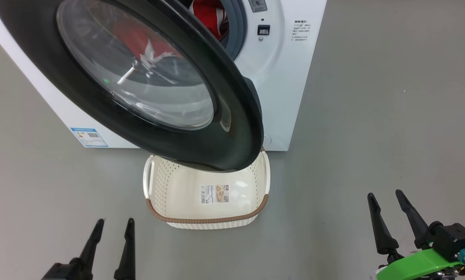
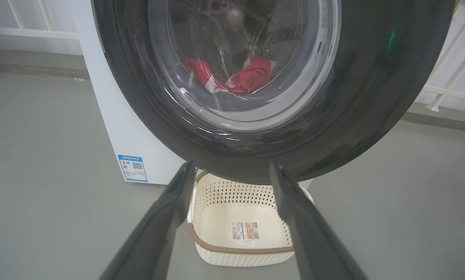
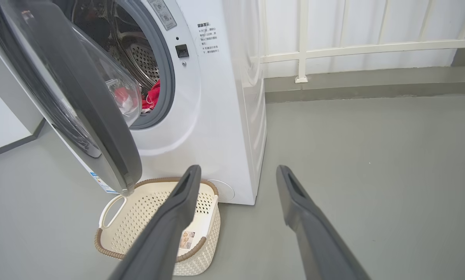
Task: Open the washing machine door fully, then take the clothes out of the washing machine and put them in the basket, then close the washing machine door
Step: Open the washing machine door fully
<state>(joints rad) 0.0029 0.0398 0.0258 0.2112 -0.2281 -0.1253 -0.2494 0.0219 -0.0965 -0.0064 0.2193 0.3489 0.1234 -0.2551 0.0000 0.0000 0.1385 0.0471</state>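
Grey, smooth floor [image 1: 372,116] runs under everything. At lower left the left gripper [image 1: 116,221] hangs with fingers spread, holding nothing. Next, the washing machine door [image 1: 232,128] stands partly swung out above the basket [image 1: 207,219], which sits on the floor just before the washing machine [image 1: 279,97] — the red clothes [image 1: 207,13] lie inside the drum. At lower right the right gripper [image 1: 384,193] is likewise spread and empty; a white railing [image 3: 302,50] lines the wall beyond.

Robot hardware
Left end effector [image 1: 115,222] and right end effector [image 1: 385,193]: 2 tapered black fingers each; green bracket [image 1: 419,264] on the right wrist.
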